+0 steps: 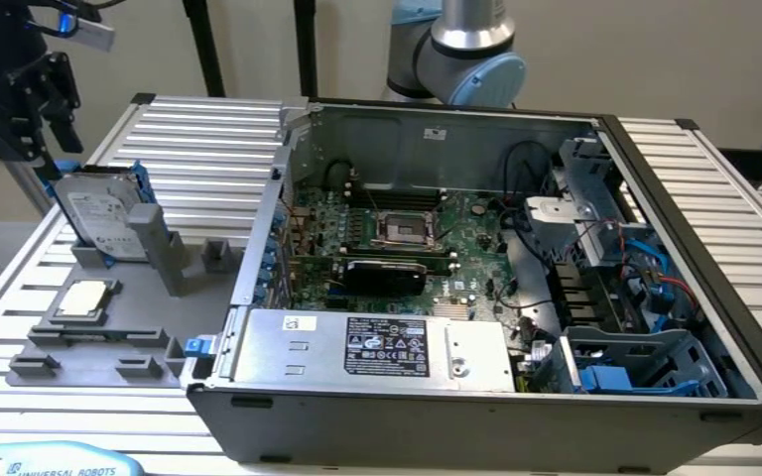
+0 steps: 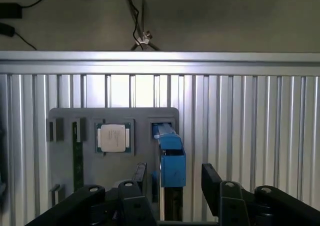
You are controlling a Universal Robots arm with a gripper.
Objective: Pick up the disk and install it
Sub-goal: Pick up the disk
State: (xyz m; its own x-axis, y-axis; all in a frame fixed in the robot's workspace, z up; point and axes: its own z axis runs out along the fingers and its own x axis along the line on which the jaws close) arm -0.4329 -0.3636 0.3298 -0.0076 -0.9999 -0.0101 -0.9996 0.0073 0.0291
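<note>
The tool (image 1: 40, 139) is seen above the disk (image 1: 96, 213) and clear of it. Its fingers are spread wide and nothing is held. The disk is stood on edge in a grey holder (image 1: 90, 332) on the ribbed table (image 1: 209, 139), to the exterior view's left of the open computer case (image 1: 487, 421). In the wrist view the disk (image 2: 170, 156) is framed between the fingers (image 2: 140, 175) — a gap is left on each side. A square chip (image 1: 79, 299) is laid flat in the same holder.
</note>
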